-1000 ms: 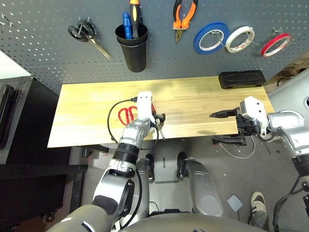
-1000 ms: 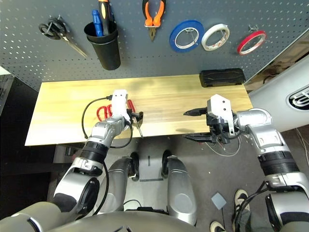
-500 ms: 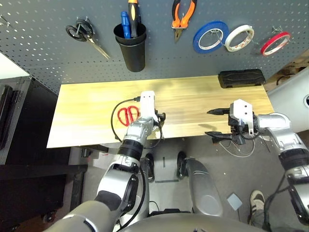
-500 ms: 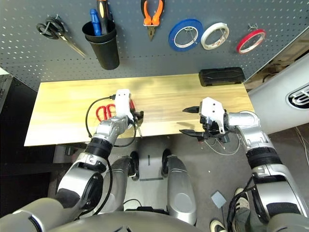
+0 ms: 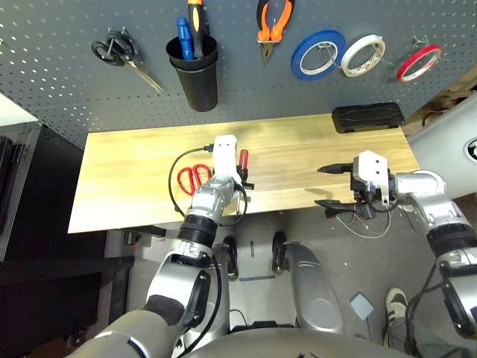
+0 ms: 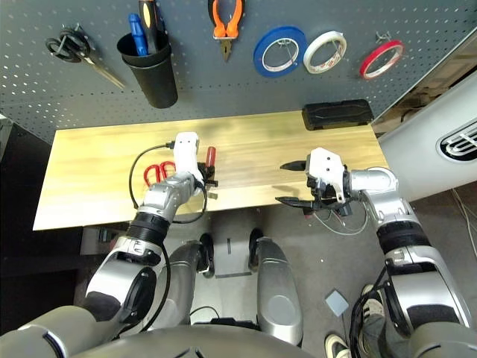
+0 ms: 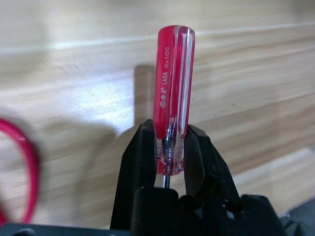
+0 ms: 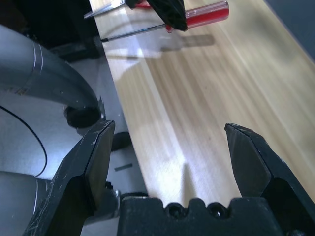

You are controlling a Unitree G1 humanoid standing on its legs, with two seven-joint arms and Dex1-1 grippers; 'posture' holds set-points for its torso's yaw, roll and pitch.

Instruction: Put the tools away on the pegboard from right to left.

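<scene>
Left gripper (image 7: 170, 162) at the near edge of the worktop (image 5: 134, 179), jaws clamped on the base of the red-handled screwdriver (image 7: 173, 98). Handle points away from the robot, shaft runs back between the fingers (image 7: 135, 162); from the right wrist view the screwdriver sits clear above the wood, casting a shadow on it.

Right gripper (image 5: 326, 185) at the near edge on the right side, pointing left, well apart from the left one. Jaws wide open, holding nothing.

Red-handled scissors (image 5: 195, 176) lie flat on the worktop just left of the left gripper. Black case (image 5: 367, 118) sits at the far right corner, against the pegboard (image 5: 59, 82).

On the pegboard, right to left: red tape ring (image 5: 419, 63), white tape roll (image 5: 363, 55), blue tape roll (image 5: 317, 54), orange-and-black pliers (image 5: 272, 24), black cup (image 5: 194, 73) with a blue-handled and an orange-and-black-handled tool in it, black-handled scissors (image 5: 119, 55).
</scene>
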